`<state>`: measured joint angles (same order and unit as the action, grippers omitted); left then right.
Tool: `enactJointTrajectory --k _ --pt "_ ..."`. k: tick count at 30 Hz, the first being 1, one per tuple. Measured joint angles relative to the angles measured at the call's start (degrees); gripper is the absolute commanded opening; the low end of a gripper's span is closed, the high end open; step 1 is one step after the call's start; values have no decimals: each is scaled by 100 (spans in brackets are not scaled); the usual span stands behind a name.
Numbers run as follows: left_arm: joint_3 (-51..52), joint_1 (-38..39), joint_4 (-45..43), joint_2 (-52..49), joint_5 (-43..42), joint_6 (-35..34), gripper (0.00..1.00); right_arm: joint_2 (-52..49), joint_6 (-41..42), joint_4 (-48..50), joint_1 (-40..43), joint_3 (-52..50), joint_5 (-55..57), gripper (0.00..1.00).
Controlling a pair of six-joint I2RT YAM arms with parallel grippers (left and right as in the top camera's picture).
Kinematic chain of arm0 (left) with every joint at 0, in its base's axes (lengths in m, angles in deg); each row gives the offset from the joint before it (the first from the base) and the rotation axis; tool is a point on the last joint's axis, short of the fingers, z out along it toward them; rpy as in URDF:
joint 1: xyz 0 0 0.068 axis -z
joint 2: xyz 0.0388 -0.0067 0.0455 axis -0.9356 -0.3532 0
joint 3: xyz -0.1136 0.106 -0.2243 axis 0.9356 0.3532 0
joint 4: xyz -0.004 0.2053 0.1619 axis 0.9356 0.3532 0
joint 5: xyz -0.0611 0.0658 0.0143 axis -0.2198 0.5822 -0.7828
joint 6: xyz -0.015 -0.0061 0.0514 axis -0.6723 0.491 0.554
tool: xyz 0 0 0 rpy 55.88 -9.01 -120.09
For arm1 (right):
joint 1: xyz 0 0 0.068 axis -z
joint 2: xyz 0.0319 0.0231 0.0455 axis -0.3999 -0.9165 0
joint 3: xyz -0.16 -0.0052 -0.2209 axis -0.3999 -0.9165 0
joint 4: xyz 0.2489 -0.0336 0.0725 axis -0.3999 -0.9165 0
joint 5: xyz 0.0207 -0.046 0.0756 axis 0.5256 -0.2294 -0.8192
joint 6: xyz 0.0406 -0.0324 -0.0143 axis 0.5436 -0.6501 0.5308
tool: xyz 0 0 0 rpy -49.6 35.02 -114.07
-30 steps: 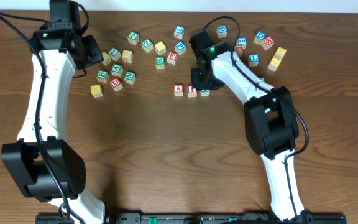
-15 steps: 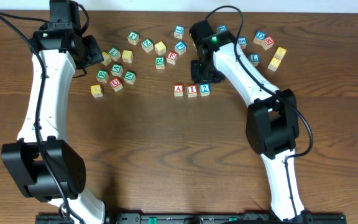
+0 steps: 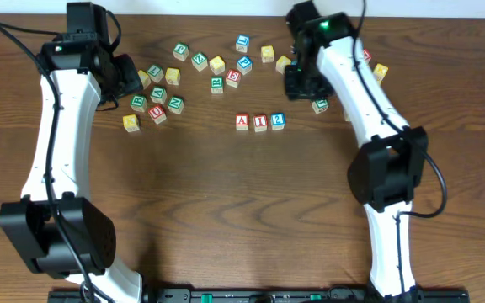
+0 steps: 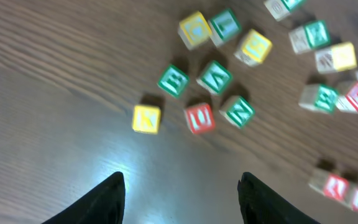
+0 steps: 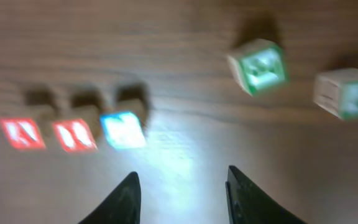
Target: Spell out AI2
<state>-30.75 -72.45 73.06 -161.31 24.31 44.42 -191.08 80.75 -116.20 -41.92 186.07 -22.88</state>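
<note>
The table is dark brown wood with lines in it. It is shiny, and a white patch of light shows on it in both wrist views. A pale strip runs along its 12 o'clock edge, and a black bar lies at its 6 o'clock edge.

Three small cubes sit in a neat row, a little toward 12 o'clock from the middle of the table. They stand side by side. The A cube has a white A on red, the I cube has a white I on red, and the 2 cube has a white 2 on blue. Left to right they read A I 2.

More cubes lie scattered at 11 and 1 o'clock. Many have white letters on green.

The left gripper is open and holds nothing. It hangs over the cubes at 11 o'clock. The right gripper is open and empty too, at 1 o'clock from the row.
</note>
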Motion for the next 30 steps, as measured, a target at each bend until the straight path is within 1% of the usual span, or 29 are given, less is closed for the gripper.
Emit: enactJointTrajectory --k 3,5,7,11,17,19,24,30 --pt "11 197 85 17 -114 -20 50 42 -251 -201 153 -33 -39 31" --pt "92 393 61 17 -162 -20 42 52 -396 -153 229 -190 -98 27" --pt "212 612 22 13 -190 -31 35 55 -520 46 258 -487 -138 24" --pt "422 1016 -48 -138 -247 -39 29 55 -640 590 223 -1115 -212 18" --pt "472 1377 -168 -544 -291 -42 25 55 -715 1182 138 -1659 -260 15" --pt "472 1467 -186 -654 -289 -72 22 55 -726 1427 116 -1816 -278 13" --pt "476 1700 -212 -890 -291 -243 22 55 -730 1875 55 -2225 -428 11" --pt "476 1939 -308 -1165 -291 -321 22 55 -723 2111 -70 -2452 -535 12"
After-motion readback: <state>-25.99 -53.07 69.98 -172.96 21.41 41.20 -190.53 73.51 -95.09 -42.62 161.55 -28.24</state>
